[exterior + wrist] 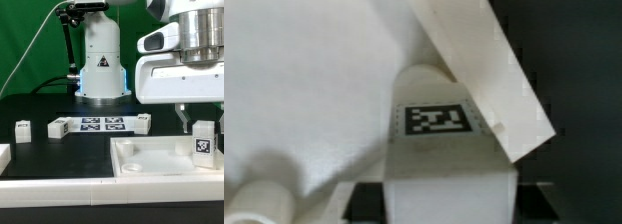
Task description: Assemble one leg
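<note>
My gripper [201,124] is shut on a leg [205,143], a small white block with a black-and-white tag facing the camera. It holds the leg upright over the exterior view's right part of the large white tray piece [150,165]. In the wrist view the leg [446,150] runs out from between the dark fingers [374,196], its tag toward the camera, with its far end at the tray piece's raised rim [491,70]. I cannot tell whether the leg touches the tray piece. Three more legs lie on the table: two at the left [22,127] [58,127], one further right [146,122].
The marker board [100,124] lies on the black table between the loose legs. The robot's white base [100,65] stands behind it. Another white part [3,155] shows at the exterior view's left edge.
</note>
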Robot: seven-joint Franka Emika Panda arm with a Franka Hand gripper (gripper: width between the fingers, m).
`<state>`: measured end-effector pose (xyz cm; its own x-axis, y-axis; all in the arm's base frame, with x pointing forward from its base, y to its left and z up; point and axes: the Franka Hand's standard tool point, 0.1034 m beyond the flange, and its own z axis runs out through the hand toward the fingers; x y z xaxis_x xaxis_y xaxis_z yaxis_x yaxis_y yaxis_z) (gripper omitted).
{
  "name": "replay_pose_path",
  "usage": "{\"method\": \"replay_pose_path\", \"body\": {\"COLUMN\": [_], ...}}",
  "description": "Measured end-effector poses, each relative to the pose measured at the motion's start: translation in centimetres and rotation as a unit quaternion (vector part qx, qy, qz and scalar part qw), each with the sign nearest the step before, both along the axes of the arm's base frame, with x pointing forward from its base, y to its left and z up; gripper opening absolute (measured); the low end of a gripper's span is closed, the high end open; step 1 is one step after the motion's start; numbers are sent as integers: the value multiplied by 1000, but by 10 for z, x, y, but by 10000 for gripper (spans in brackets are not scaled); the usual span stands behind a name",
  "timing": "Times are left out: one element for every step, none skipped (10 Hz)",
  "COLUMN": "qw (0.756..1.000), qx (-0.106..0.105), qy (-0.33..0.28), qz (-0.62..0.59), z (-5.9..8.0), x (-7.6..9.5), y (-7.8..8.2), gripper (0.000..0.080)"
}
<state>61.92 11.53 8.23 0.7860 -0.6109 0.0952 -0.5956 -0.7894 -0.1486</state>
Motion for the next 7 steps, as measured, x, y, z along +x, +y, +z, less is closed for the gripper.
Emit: {"method": "replay_pose_path", "body": {"qw": [997,990,978,968,958,953,940], "qx": [13,24,32,39,50,56,64], "qy": [-4,-6,-3,-1,2,4,12], "qz": [-77,-142,-205,-249,-281,-297,-336], "z": [0,0,0,0,0,0,0], "x": [1,1,0,0,-1,-1,-2], "y": [-1,-1,-1,-2,-3,-3,-2], "gripper": [294,294,294,294,294,294,294]}}
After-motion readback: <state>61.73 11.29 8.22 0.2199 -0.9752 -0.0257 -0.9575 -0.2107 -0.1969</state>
